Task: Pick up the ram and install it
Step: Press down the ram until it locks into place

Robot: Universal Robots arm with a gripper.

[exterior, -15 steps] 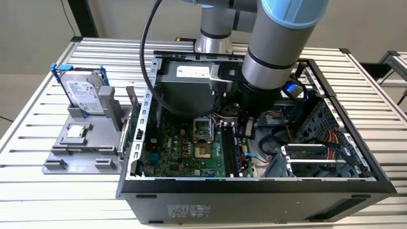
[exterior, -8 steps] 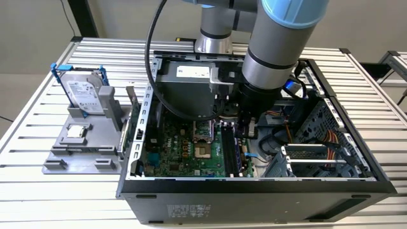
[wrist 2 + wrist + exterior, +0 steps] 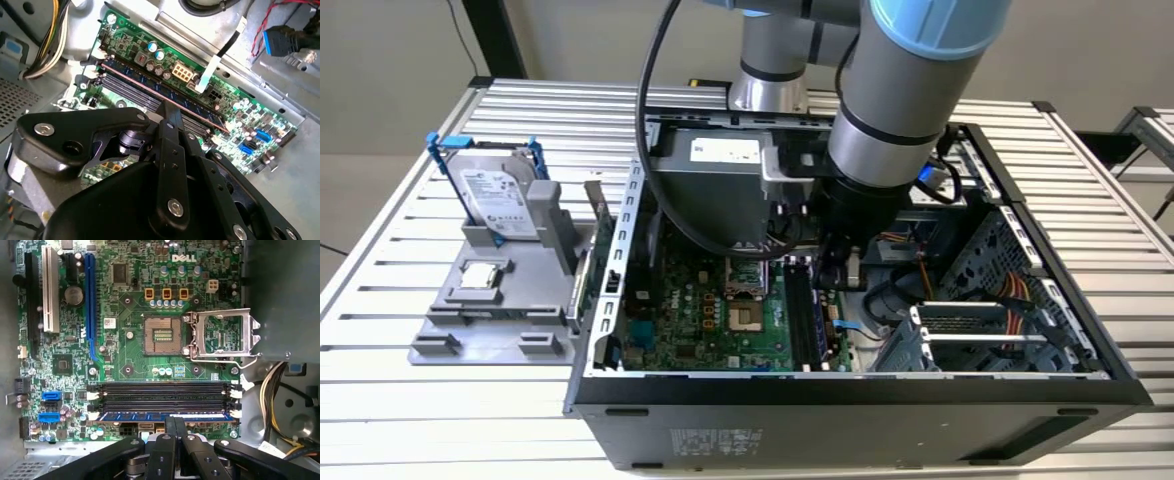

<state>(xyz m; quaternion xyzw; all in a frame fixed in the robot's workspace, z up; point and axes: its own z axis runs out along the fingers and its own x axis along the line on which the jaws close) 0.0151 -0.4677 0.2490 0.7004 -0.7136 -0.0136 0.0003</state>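
Arm reaches straight down into open computer case; pincer fingers pressed together over ram seated in motherboard slot.

A silver hard drive in a blue frame stands in a grey holder on the slatted worktop, at nine o'clock from the open computer case, a short way off.

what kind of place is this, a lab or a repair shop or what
Probably a robotics lab bench for computer assembly: an open computer case on a slatted metal table, and a grey holder with a hard drive beside it.
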